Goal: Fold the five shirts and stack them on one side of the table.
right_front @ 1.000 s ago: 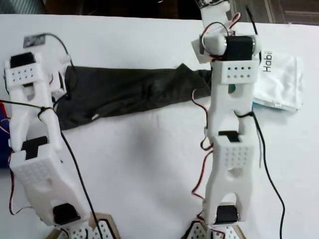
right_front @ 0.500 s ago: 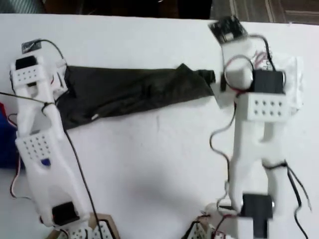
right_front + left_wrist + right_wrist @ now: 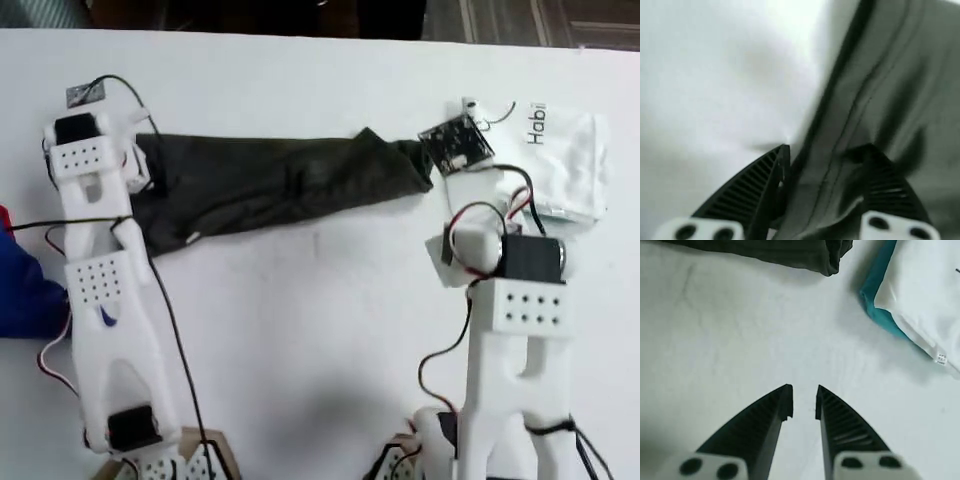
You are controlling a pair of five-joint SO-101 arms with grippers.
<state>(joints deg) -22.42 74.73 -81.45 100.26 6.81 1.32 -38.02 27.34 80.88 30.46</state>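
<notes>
A dark shirt (image 3: 280, 180), folded into a long strip, lies across the far half of the white table (image 3: 300, 330). My left gripper (image 3: 825, 160) is at the strip's left end, closed on a bunch of the dark shirt (image 3: 880, 75). The left arm (image 3: 95, 270) hides that end from above. My right gripper (image 3: 804, 402) hovers over bare table short of the shirt's right end (image 3: 832, 260). Its fingers stand nearly together with nothing between them. A folded white shirt (image 3: 565, 165) rests on a teal one (image 3: 875, 295) at the right side.
A blue cloth (image 3: 20, 290) pokes in at the left edge. The right arm (image 3: 510, 310) stands over the near right part of the table. Bare table (image 3: 730, 330) stretches between the two arms in front of the dark shirt.
The right arm has drawn back toward the near edge, away from the shirt's right end. The left arm has shifted to the right at the shirt's left end.
</notes>
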